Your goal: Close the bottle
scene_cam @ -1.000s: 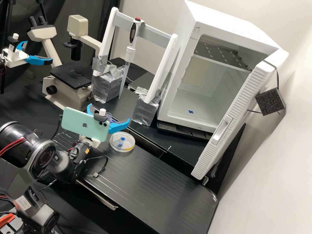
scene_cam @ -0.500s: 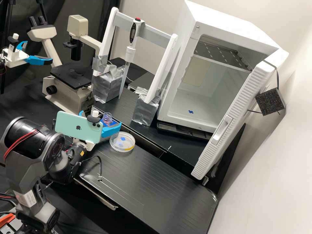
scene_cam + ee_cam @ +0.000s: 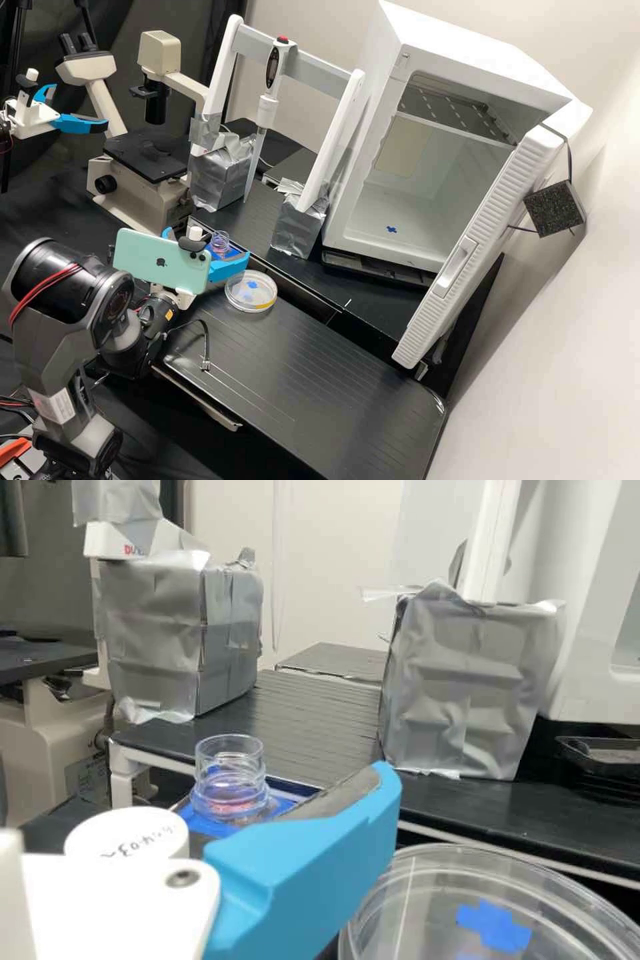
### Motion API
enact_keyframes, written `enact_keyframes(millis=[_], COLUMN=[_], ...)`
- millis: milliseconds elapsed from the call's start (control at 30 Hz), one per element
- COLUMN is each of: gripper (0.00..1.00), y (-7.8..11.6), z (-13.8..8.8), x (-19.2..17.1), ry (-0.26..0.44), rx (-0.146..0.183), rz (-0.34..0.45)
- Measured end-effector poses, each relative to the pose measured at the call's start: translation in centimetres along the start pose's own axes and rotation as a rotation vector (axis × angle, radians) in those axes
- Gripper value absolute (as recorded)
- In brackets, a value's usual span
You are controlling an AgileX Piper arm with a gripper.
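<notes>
Bottle (image 3: pixel 230 780) first: it stands upright near the gripper (image 3: pixel 207 243), its clear threaded mouth bare, a little pink low down inside. The blue patch (image 3: pixel 288 805) beneath it is there, I'd guess, to mark its spot, and to make clear plastic easier to pick out against all that black. The fingers (image 3: pixel 229 268) are spread apart with nothing clamped in them, low and beside the bottle. From here I can't tell whether they touch it. Keeping them wide makes sense if one is to slip round either side; a clumsy swing could knock something so light straight over. The phone (image 3: pixel 160 261) clipped above them takes up room too, so the arm has to mind it.

The shallow round dish (image 3: pixel 251 311) sits just beside on the worktop (image 3: pixel 313 360), close to the nearer finger, and a careless sweep might catch its rim. The job looks undone to me: the mouth wants covering, pressed or turned on squarely from above, the bottle kept steady meanwhile.
</notes>
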Motion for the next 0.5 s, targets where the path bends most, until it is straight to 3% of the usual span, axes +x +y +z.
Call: enact_keyframes(millis=[500], gripper=[1.0], y=[-0.7], z=[-1.5], x=[-0.5], ry=[0.07], rx=[-0.036], rz=[-0.029])
